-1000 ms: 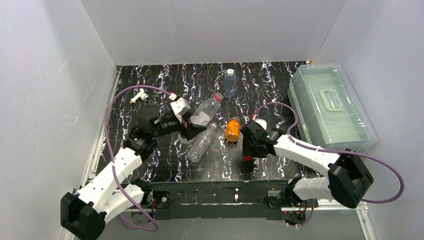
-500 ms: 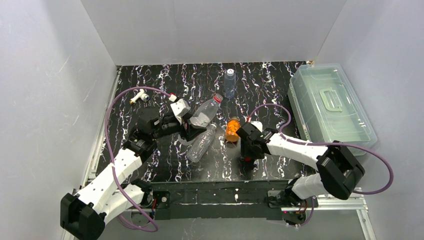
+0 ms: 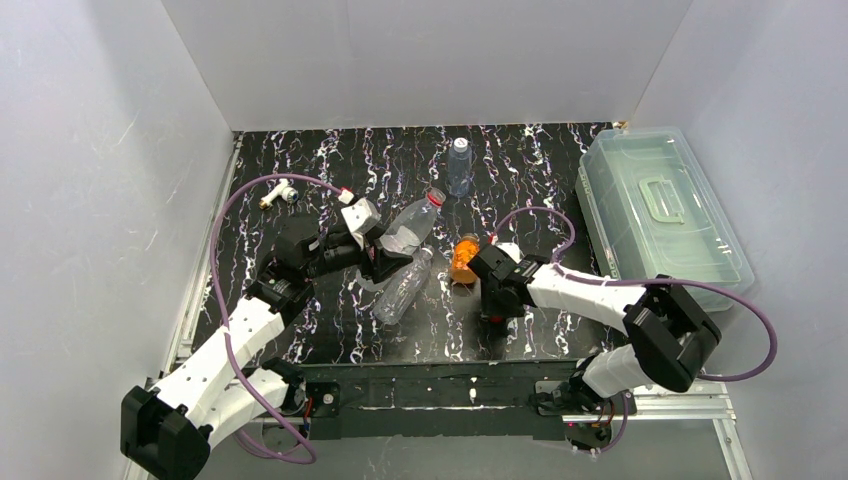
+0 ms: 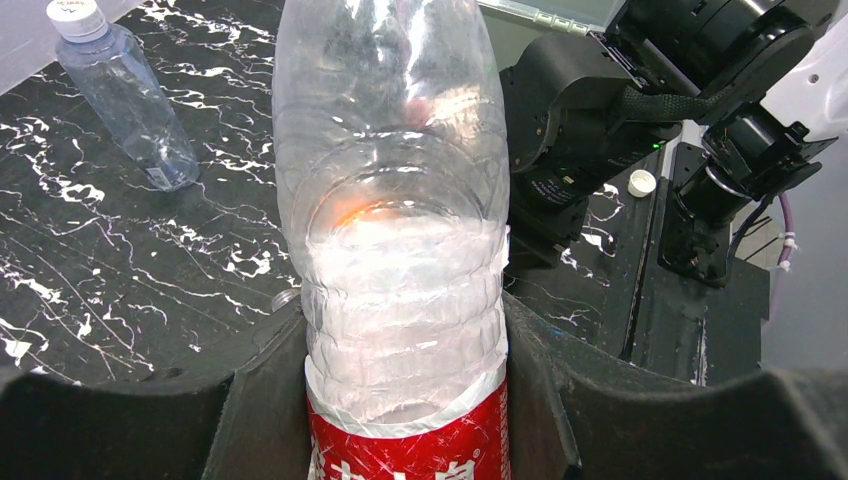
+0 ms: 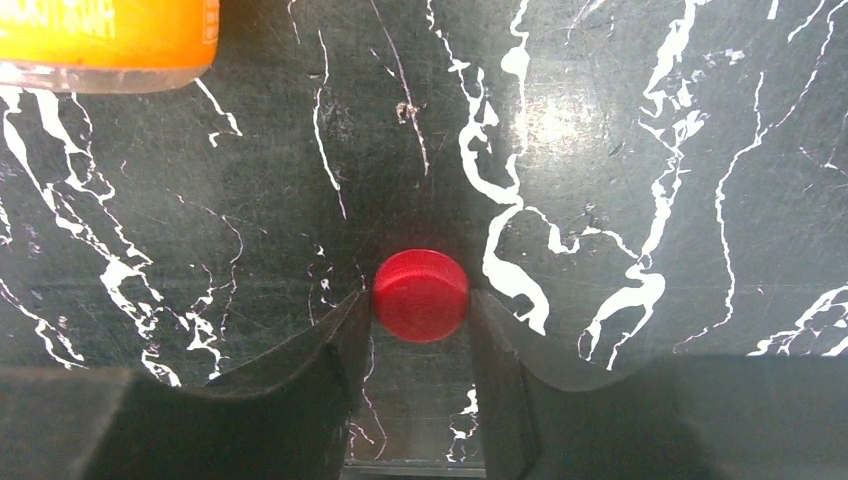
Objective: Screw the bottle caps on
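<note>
**Your right hand (image 5: pixel 418 312) is down over the red cap (image 5: pixel 420 295) on the bench (image 5: pixel 620 150).**

The cap lies flat on the bench, near the orange bottle (image 5: pixel 105 40). Your right hand is narrow, with one of its fingers (image 5: pixel 340 345) at each side of the cap. I cannot tell if they press on it yet. The cap looks small, light, hard and smooth, so it could slip or pop out. Take hold of it low on its round side, not on its top, and squeeze gently. Your left hand (image 4: pixel 400 340) holds the clear bottle (image 4: pixel 390 150) across its body, just above the red label. That bottle looks thin and soft, so a hard squeeze would likely dent it.
</note>
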{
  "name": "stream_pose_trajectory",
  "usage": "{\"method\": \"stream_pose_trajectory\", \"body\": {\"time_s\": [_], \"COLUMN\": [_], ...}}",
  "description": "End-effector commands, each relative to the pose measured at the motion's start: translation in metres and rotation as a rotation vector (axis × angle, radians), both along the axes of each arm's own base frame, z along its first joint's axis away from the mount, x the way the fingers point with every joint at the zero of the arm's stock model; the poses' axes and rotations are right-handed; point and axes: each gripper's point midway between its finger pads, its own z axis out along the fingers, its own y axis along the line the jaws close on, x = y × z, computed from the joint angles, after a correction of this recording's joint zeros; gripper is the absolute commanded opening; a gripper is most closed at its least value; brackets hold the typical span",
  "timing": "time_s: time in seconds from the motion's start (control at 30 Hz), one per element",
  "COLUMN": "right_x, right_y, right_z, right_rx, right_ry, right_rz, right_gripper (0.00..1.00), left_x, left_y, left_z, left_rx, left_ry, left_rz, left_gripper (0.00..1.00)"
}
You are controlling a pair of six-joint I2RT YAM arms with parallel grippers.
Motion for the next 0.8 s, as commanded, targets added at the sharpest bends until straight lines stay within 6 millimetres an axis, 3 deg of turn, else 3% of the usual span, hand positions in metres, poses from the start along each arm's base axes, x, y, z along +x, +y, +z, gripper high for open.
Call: {"method": "stream_pose_trajectory", "body": {"time_s": [0.0, 0.1, 0.2, 0.33, 0.5, 0.57, 0.77], "right_x": [0.012, 0.018, 0.029, 0.055, 0.087, 0.088, 0.078], "right_y": [0.006, 0.009, 0.019, 0.042, 0.062, 0.071, 0.087], "right_z": [0.011, 0.025, 0.053, 0.12, 0.23, 0.266, 0.332], "right_rx": [-0.003, 0.004, 0.052, 0.26, 0.677, 0.81, 1.123], "right_ry": [-0.047, -0.072, -0.103, -0.156, -0.254, -0.272, -0.292], "right_rz": [-0.003, 0.016, 0.066, 0.154, 0.286, 0.355, 0.448], "right_gripper": [0.45, 0.37, 0.31, 0.29, 0.29, 0.28, 0.28], "left_x": [-0.001, -0.001, -0.003, -0.014, -0.031, -0.034, -0.038], "left_y": [0.001, 0.0, -0.002, -0.007, -0.01, -0.009, -0.001], "left_z": [-0.004, -0.009, -0.012, -0.01, -0.006, -0.008, -0.01], "left_rx": [0.009, 0.019, 0.025, 0.016, -0.004, -0.006, -0.008], "left_ry": [-0.013, -0.01, -0.005, -0.009, 0.011, 0.018, 0.017], "left_rz": [-0.004, -0.017, -0.036, -0.11, -0.19, -0.191, -0.167], "left_gripper": [0.46, 0.46, 0.46, 0.46, 0.47, 0.47, 0.46]}}
